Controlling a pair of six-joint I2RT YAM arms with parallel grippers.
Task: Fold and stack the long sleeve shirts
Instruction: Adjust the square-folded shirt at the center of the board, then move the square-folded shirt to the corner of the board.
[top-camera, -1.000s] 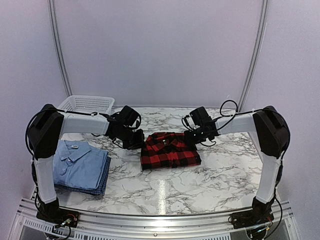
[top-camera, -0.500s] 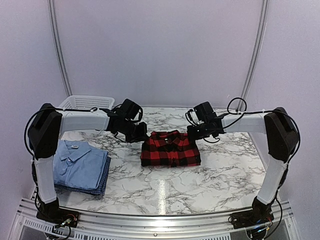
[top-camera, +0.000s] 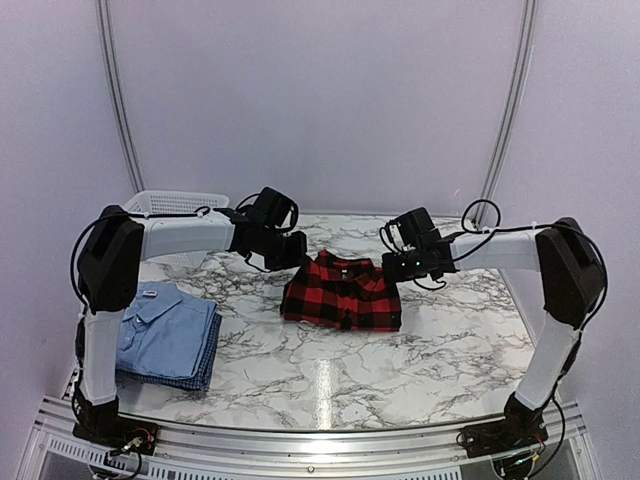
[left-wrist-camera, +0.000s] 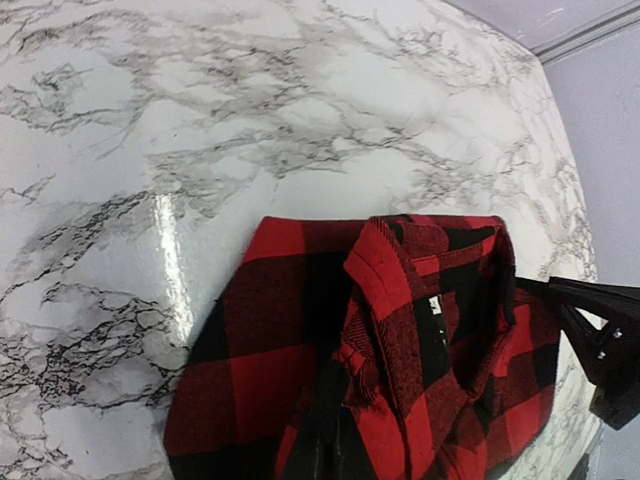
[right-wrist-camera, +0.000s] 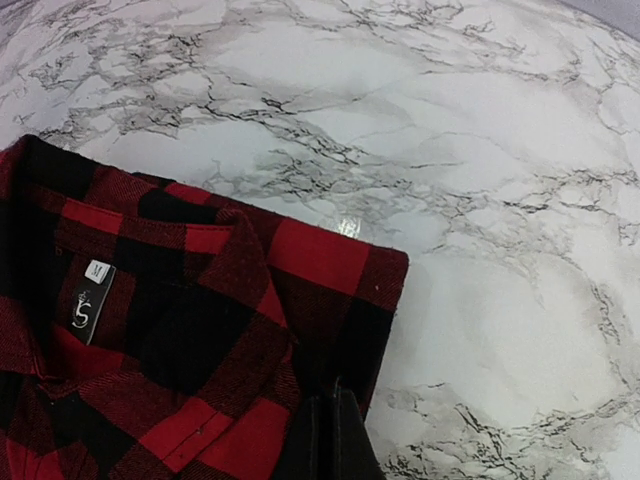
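Midway across the worktop (top-camera: 450, 340), the folded red-and-black plaid shirt (top-camera: 340, 295) has its collar end held up. Left end effector (top-camera: 292, 255) and right end effector (top-camera: 397, 270) are each pinched tight on a far shoulder corner of it. Nearer left, the light blue shirt (top-camera: 160, 330) lies stacked on the blue checked shirt (top-camera: 196, 378).

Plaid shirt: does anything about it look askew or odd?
Nothing damaged. The plaid shirt lies slightly skewed, its collar end bunched and uneven where the left end effector pinches one far corner.
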